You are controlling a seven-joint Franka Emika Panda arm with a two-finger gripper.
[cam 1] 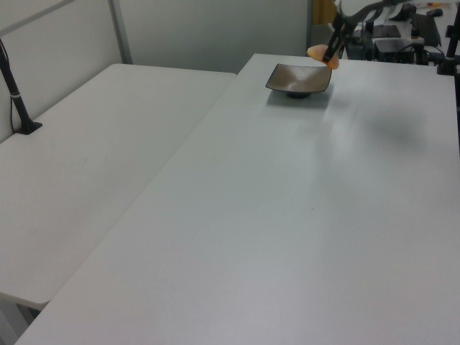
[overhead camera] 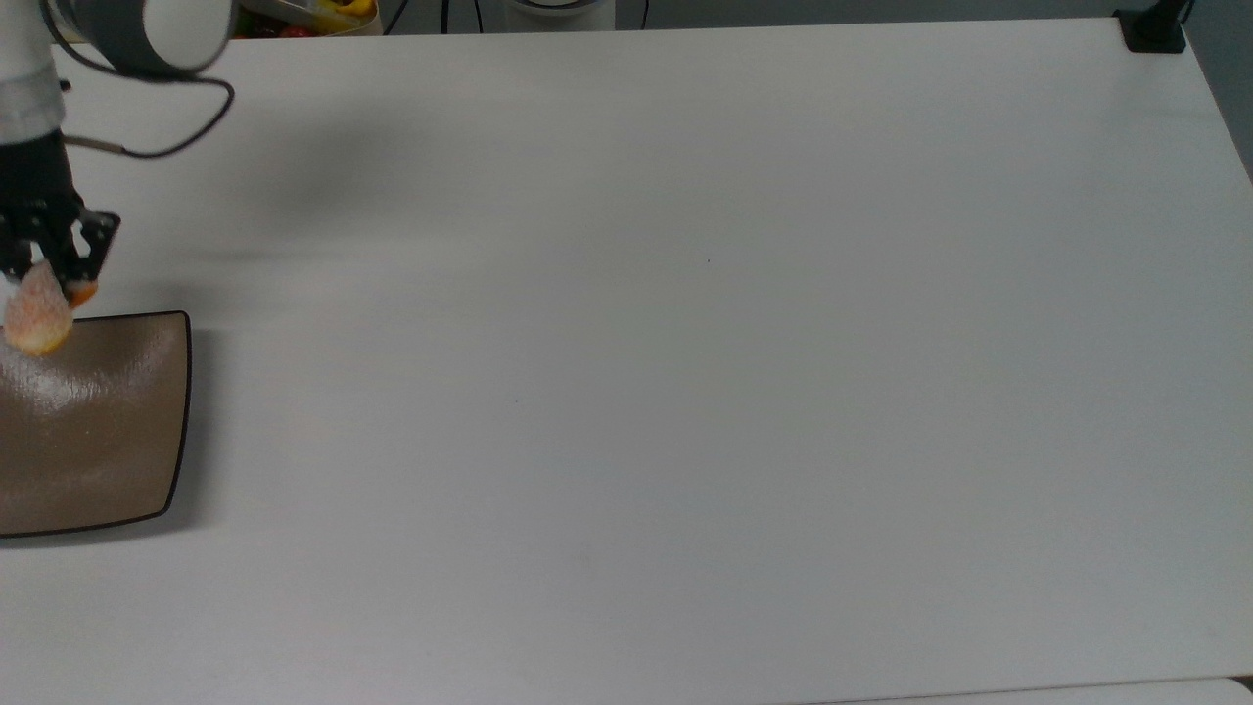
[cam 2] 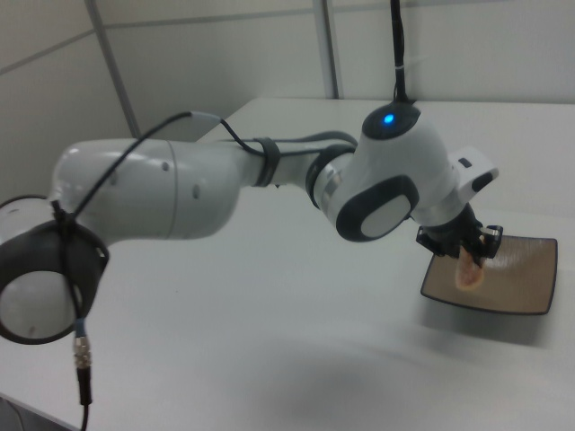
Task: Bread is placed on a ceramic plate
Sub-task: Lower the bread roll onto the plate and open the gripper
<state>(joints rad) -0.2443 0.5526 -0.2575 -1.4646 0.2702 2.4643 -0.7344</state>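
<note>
Bread held above the plate's edge

At the far left of the top view the gripper (overhead camera: 44, 269) points down, its dark fingers closed on the upper end of the bread (overhead camera: 37, 311), which hangs below them. The bun's lower end overlaps the upper left corner of the ceramic plate (overhead camera: 108, 431) as the top view shows it; whether it touches the plate cannot be told there. In the right view the white arm (cam 2: 269, 171) reaches from the lower left of the frame across to the right, with a black cable running along it, its rounded wrist joint lit by a small blue light, and the gripper (cam 2: 473, 247) holds the bread (cam 2: 469, 274) over the left part of the ceramic plate (cam 2: 517, 287). In the left view, near the top centre of the frame, the bread (cam 1: 318, 52) sits just over the far right corner of the ceramic plate (cam 1: 295, 77).

The plate rests on a wide white table (overhead camera: 685, 392), bare over the rest of its top. A second white table (cam 1: 93, 165) adjoins it on the left view's left, with a black post (cam 1: 18, 100) standing on it. Pale wall panels stand behind. A container of colourful items (overhead camera: 303, 15) sits beyond the table's top edge in the top view
</note>
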